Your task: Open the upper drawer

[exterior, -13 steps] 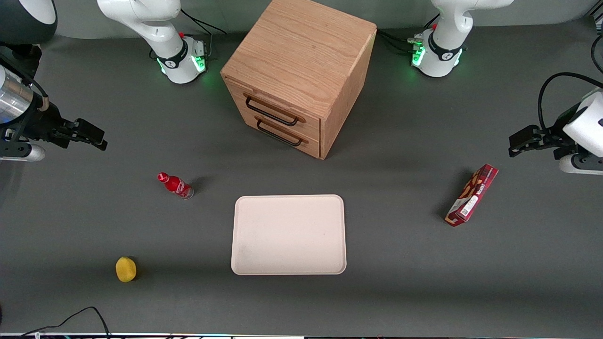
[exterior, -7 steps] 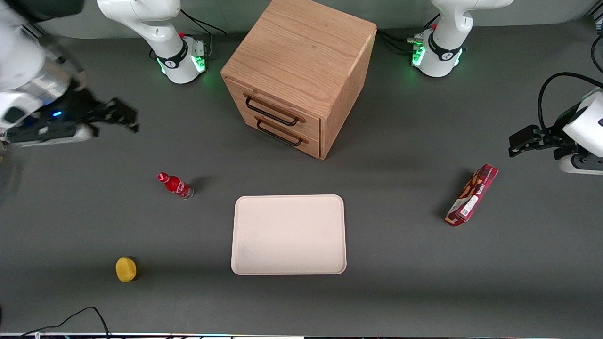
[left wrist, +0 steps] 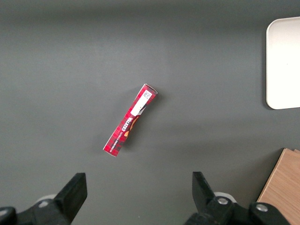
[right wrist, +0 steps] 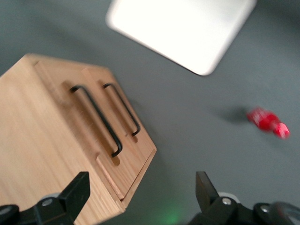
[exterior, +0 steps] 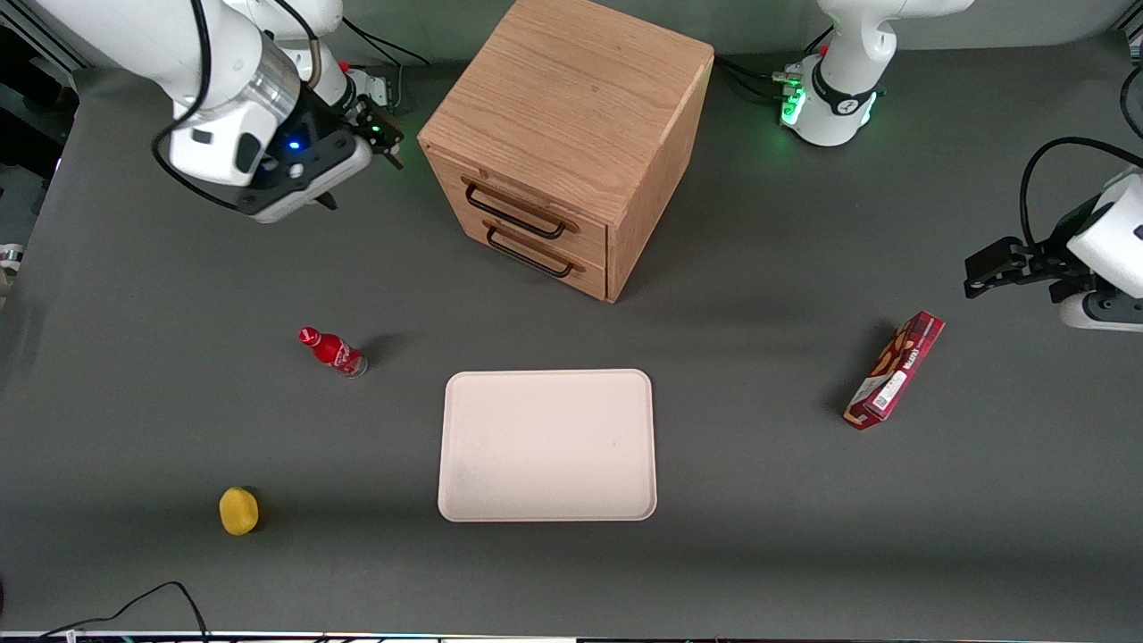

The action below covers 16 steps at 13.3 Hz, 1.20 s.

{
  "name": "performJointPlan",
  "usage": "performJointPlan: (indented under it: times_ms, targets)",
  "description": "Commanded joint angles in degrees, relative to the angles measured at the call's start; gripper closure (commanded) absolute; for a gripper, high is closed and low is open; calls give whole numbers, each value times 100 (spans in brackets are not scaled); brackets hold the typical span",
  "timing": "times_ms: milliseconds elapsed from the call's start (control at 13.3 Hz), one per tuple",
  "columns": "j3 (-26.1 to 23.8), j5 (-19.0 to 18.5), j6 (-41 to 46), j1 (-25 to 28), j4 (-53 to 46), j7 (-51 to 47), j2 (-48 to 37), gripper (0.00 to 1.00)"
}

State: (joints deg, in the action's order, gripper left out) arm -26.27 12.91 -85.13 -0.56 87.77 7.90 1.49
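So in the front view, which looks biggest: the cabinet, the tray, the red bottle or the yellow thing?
1. Cabinet
2. Tray
3. Red bottle and yellow thing: too alike to rank.
The gripper hovers open beside the cabinet, toward the working arm's end.

The worktop [exterior: 759, 554] is flat and dark grey. An oak cabinet [exterior: 558, 143] stands on it. Nearer the front camera lies a pale tray [exterior: 546, 445]. A red bottle [exterior: 332, 351] and a yellow ball [exterior: 238, 511] sit toward the working arm's end. A red box [exterior: 895, 382] lies toward the parked arm's end. The gripper [exterior: 379, 138] hangs above the worktop beside the cabinet.
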Motion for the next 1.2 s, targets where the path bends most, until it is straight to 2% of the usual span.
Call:
performJointPlan:
  times_ms: [0,226,452,1129]
  targets:
    - [34,430,128,-49,-128,1204,438,0]
    - [-158,948,111,-23,-120,1337,1027,0]
    - [-220,950,6,56,-59,1354,1458,0]
    - [-642,879,-1760,56,1373,1407,1468,0]
